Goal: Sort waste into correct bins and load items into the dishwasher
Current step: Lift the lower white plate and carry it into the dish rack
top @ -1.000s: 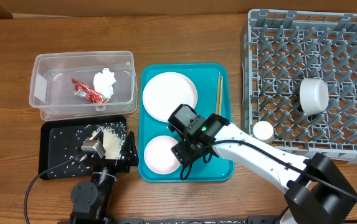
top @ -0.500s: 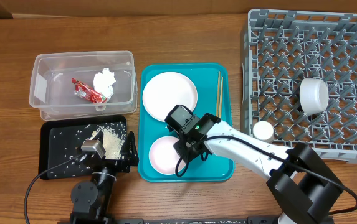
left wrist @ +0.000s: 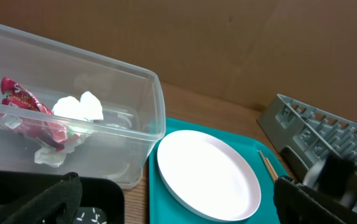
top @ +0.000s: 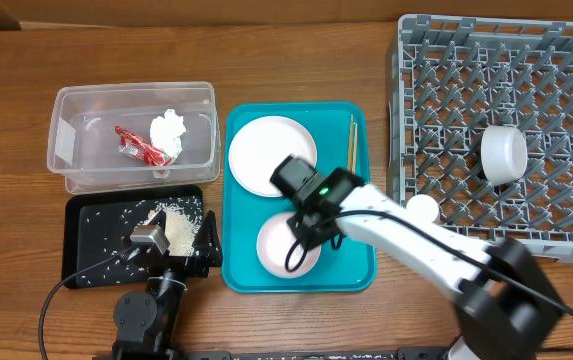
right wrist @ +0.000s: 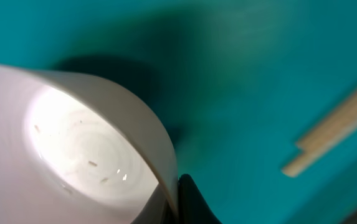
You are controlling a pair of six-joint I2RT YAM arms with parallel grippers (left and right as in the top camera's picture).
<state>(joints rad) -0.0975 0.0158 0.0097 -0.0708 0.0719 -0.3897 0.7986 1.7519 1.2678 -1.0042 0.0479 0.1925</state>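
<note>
Wooden table [top: 296,60] under even light; plain brown wall [left wrist: 240,43] behind.

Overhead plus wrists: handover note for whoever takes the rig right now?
Left gripper: jaws open, by flat black rectangular tray holding white rice grains.
Right gripper: jaws pinching rim of small white round dish on teal serving tray.
Done: red snack wrapper, white tissue wad in clear plastic tub; white bowl, small white cup in grey dish rack.
To do: held dish, large white plate, wooden chopsticks.
</note>
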